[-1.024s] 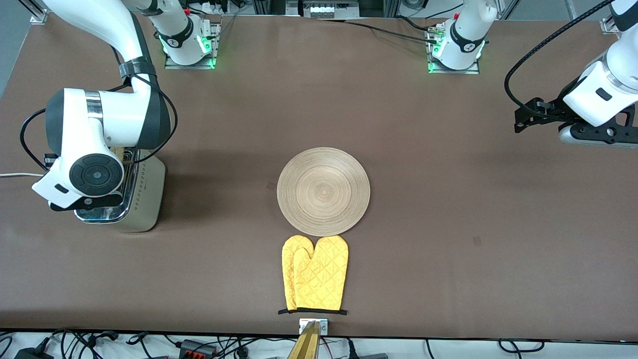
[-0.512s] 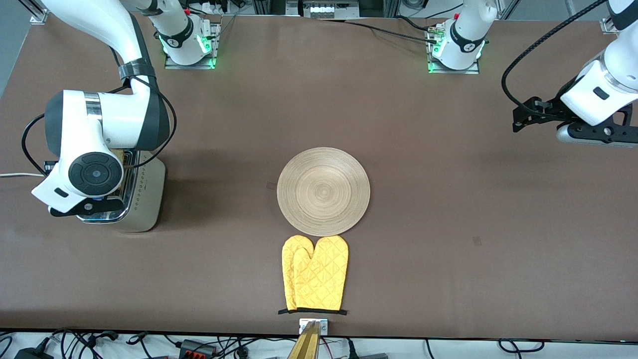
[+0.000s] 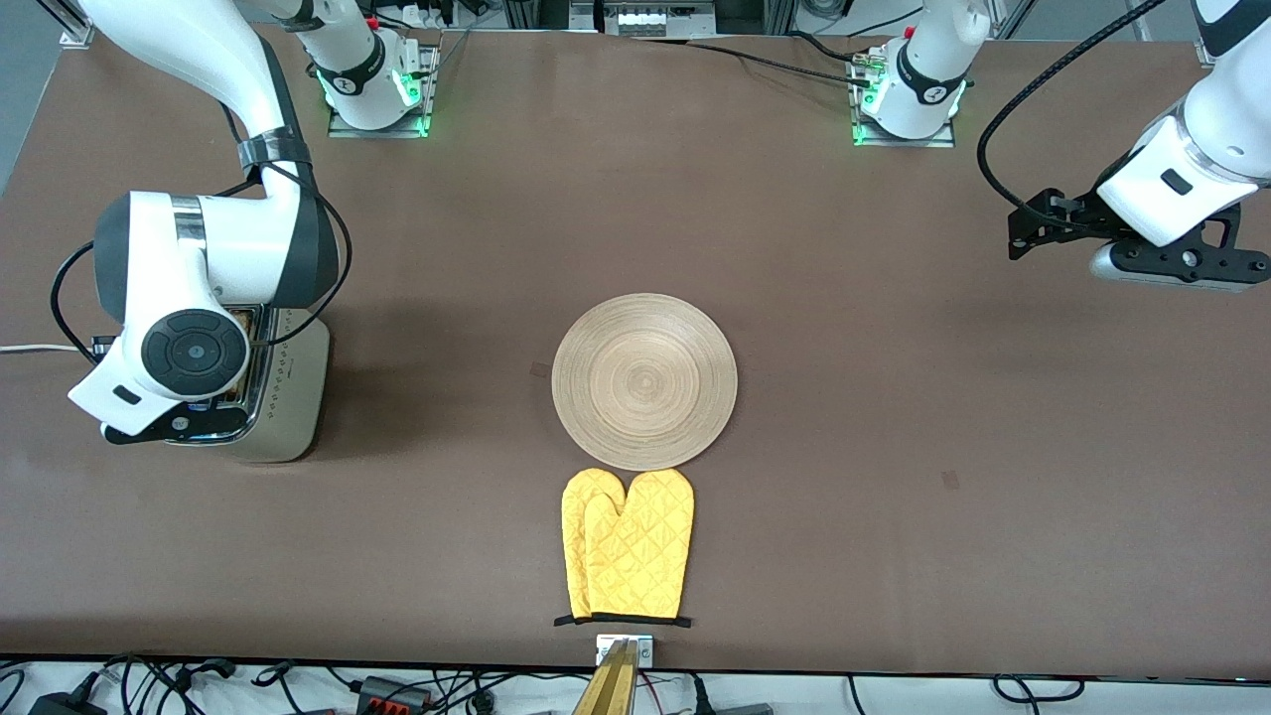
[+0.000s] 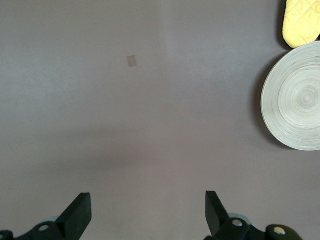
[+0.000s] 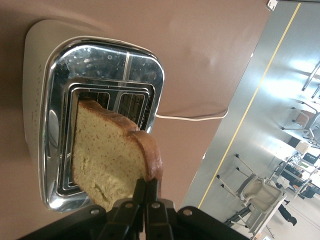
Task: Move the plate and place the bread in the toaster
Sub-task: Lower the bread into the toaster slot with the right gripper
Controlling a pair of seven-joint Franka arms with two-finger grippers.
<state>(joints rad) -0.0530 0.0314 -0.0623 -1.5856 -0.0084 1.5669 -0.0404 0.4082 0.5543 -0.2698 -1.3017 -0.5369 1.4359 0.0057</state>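
The toaster (image 3: 293,397) stands at the right arm's end of the table; its chrome top and two slots show in the right wrist view (image 5: 100,60). My right gripper (image 5: 146,187) is shut on the crust of the bread (image 5: 107,160) and holds the slice upright right over a slot. In the front view the right hand hides the bread. The wooden plate (image 3: 644,381) lies flat mid-table and is bare; it also shows in the left wrist view (image 4: 295,97). My left gripper (image 3: 1015,235) is open and empty (image 4: 146,200), above bare table at the left arm's end.
A pair of yellow oven mitts (image 3: 628,544) lies just nearer the front camera than the plate, touching its rim. The toaster's white cord (image 3: 30,349) runs off the table's edge at the right arm's end.
The left gripper has drifted a little toward the bases and the table's middle. The right hand has shifted slightly over the toaster, still holding the bread.
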